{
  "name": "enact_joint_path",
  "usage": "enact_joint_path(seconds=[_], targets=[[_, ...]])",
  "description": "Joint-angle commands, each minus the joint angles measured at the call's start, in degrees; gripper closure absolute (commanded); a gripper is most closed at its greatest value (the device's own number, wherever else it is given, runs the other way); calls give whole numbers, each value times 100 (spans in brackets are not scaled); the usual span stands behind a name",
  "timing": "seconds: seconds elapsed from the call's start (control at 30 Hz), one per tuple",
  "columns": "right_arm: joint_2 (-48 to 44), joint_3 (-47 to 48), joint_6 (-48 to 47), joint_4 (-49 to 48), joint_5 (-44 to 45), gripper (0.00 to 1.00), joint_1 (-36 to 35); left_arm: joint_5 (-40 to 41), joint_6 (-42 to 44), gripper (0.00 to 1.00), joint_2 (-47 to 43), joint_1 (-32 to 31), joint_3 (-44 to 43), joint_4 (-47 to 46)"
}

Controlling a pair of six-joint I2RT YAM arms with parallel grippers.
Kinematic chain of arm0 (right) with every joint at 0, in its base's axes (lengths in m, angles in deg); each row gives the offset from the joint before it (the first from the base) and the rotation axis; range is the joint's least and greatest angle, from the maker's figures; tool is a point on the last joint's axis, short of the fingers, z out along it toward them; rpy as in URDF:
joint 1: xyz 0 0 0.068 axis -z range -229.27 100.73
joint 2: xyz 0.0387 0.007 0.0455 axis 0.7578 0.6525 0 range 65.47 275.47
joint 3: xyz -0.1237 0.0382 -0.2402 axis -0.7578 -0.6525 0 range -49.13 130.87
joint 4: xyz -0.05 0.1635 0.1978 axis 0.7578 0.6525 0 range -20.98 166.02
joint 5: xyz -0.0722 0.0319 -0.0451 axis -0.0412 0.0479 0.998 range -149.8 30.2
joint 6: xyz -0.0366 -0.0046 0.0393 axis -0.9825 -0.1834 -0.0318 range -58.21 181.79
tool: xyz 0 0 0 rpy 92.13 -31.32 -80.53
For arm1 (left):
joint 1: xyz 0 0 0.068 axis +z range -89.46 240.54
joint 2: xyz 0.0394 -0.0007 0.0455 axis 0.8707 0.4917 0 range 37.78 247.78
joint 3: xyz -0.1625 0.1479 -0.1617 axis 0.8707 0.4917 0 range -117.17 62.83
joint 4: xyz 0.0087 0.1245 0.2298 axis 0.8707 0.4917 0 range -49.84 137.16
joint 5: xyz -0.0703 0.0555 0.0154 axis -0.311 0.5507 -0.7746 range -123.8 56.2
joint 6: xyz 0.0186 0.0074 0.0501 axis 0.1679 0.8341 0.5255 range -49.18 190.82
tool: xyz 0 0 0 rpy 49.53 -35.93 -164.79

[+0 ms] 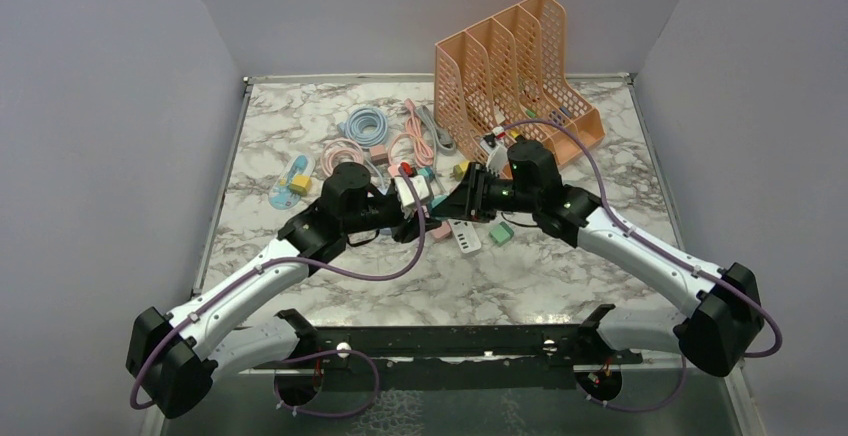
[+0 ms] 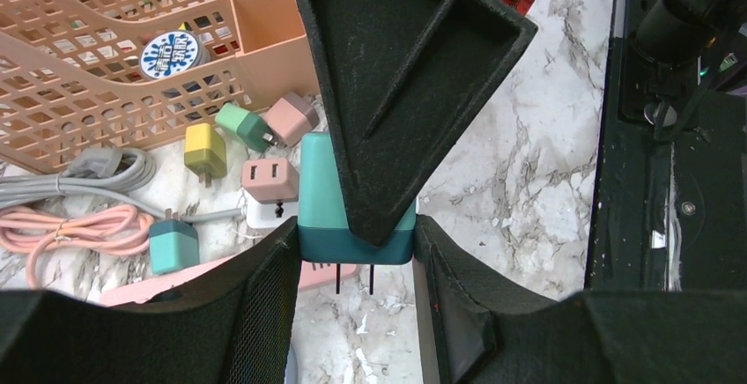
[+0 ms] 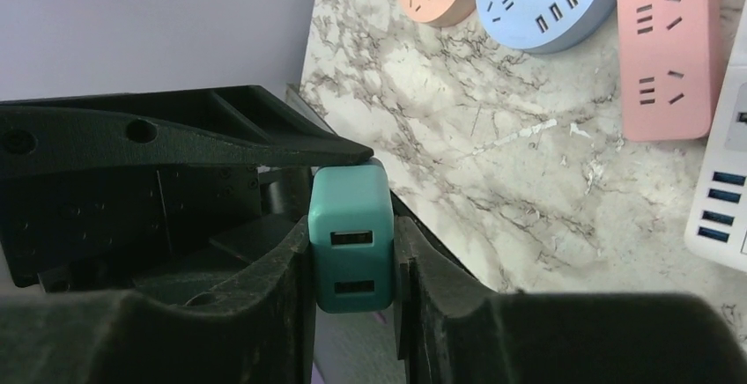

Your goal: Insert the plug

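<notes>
Teal charger (image 3: pixel 351 265) clenched by right claw (image 3: pixel 351 225) and left claw (image 2: pixel 357 234) together; keep prongs (image 2: pixel 339 278) vertical, loosen one claw gently.

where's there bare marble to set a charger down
Free: the marble strip between the white power strip and the near black rail, and the back-left corner beside the cables. Crowded: mid-table from the cables to the orange rack.
</notes>
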Motion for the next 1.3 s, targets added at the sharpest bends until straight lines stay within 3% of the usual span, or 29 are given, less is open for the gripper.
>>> enact_joint_path(seconds=[0.0, 0.1, 0.27, 0.43, 0.67, 1.0, 1.27], targets=[[30, 133, -325, -41, 55, 85, -16, -62, 57, 57, -163, -26, -4, -312], [0, 146, -770, 132, 418, 93, -16, 410, -328, 30, -193, -27, 42, -309], [53, -10, -2280, 254, 1543, 98, -16, 1951, -1183, 16, -296, -29, 286, -272], [380, -143, -3510, 282, 2644, 99, -16, 3384, -2344, 14, -432, -25, 621, -153], [681, -345, -3925, 168, 3182, 99, -16, 4320, -3664, 11, -799, -23, 962, 154], [1243, -370, -3812, 25, 2868, 99, -16, 4478, -3744, 7, -886, -17, 789, 743], [1503, -345, -3777, 174, 2982, 99, -16, 4462, -3603, 6, -750, -18, 679, 708]])
